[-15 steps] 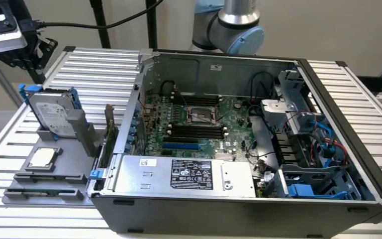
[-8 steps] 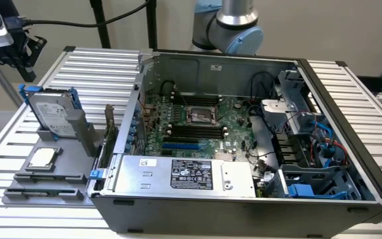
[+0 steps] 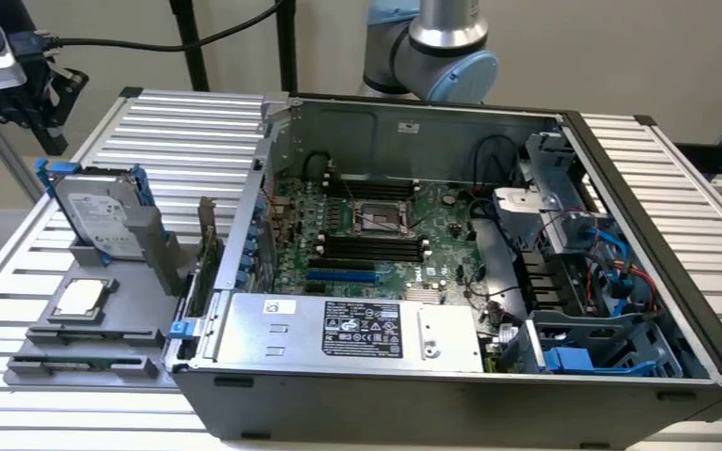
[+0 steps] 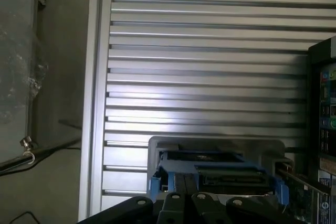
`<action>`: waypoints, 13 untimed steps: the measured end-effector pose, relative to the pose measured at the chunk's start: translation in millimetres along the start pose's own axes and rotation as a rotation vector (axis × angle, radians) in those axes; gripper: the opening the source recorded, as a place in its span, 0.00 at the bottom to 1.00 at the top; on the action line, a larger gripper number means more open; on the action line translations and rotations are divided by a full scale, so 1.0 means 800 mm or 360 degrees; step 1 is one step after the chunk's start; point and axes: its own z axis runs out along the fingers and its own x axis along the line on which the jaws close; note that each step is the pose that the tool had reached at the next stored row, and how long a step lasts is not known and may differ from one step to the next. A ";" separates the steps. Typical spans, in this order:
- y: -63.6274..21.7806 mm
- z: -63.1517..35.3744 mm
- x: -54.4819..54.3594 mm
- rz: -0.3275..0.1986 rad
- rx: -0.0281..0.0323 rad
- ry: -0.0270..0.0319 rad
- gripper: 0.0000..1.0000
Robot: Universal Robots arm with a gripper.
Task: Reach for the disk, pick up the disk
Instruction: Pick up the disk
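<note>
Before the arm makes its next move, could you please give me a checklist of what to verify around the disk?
1. Disk stands upright in its grey holder: ok.
2. Gripper is above the disk and apart from it, with no contact: ok.
3. In the wrist view, the disk's blue-framed top edge lies just beyond the gripper: ok.
4. Chip on its tray sits apart from the disk: ok.
5. Black cable runs well above the disk: ok.
6. Disk sits loose enough in the holder to lift: cannot tell.
</note>
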 end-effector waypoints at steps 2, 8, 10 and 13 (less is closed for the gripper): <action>0.000 0.000 0.000 -0.0045 0.00001 0.00018 0.11; 0.000 0.000 0.000 -0.0213 0.00001 0.00078 0.11; 0.000 0.000 0.000 -0.0271 0.00001 0.00100 0.11; 0.000 0.000 0.000 -0.0358 0.00003 0.00134 0.11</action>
